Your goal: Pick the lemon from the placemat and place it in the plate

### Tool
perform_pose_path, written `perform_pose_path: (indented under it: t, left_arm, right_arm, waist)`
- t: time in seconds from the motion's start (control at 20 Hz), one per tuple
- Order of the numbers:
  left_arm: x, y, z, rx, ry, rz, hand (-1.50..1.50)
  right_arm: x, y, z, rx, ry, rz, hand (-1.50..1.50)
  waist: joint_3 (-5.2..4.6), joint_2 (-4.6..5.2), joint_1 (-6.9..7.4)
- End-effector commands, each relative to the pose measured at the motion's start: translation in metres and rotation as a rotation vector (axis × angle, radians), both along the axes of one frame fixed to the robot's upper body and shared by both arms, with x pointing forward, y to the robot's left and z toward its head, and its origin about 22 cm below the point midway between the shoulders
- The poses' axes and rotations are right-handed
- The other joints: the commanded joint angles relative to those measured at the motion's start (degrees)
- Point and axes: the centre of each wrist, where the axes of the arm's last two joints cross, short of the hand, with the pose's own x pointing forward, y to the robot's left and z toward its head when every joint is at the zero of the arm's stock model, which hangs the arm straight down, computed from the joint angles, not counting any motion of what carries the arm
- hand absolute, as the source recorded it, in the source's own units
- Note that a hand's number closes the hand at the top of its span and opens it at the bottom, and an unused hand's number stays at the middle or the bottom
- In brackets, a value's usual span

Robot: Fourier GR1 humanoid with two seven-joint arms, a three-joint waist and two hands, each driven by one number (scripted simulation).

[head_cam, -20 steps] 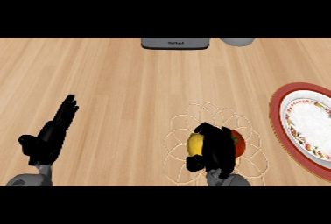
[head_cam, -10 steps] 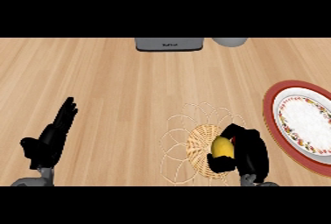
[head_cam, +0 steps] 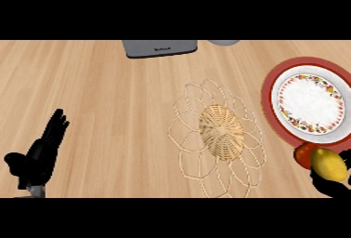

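The lemon (head_cam: 329, 164) is held in the curled right hand (head_cam: 328, 185) at the lower right corner — off the mat (head_cam: 218, 135) and just below the plate (head_cam: 310, 102), not yet on it. A red round thing (head_cam: 305, 154) is seen touching the lemon's left side. The left hand (head_cam: 40, 152) is kept open, fingers straight, at the lower left — well apart from the mat.

Kitchen: wooden counter (head_cam: 103, 93), woven placemat (head_cam: 219, 135), patterned plate (head_cam: 308, 102), grey appliance (head_cam: 159, 47).
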Motion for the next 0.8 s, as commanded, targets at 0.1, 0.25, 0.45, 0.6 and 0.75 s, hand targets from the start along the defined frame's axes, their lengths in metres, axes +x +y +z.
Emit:
perform_pose_path:
  t: [0.1, 0.25, 0.45, 0.6, 0.75]
  left_arm:
    - [-0.014, 0.016, -0.001, 0.006, 0.008, 0.009, 0.00]
    - [-0.006, 0.002, 0.003, -0.006, -0.015, 0.007, 0.00]
    - [-0.001, 0.005, 0.005, 0.005, -0.012, -0.026, 0.00]
    - [0.002, -0.002, 0.005, 0.009, -0.020, -0.065, 0.00]
    - [0.013, 0.006, 0.015, 0.008, -0.018, -0.098, 0.00]
  right_arm:
    - [-0.052, -0.090, 0.036, -0.078, -0.076, 0.046, 1.50]
    - [-0.064, -0.124, 0.069, -0.102, -0.193, 0.070, 1.50]
    - [-0.097, -0.156, 0.096, -0.110, -0.372, 0.067, 1.50]
    - [-0.120, -0.180, 0.127, -0.124, -0.458, 0.073, 1.50]
    - [-0.146, -0.187, 0.124, -0.080, -0.470, 0.065, 1.50]
  waist:
    - [0.17, 0.05, 0.07]
    - [0.12, 0.14, 0.49]
    - [-0.01, 0.58, 2.22]
    - [-0.10, 0.96, 3.88]
    - [-0.11, 1.44, 5.98]
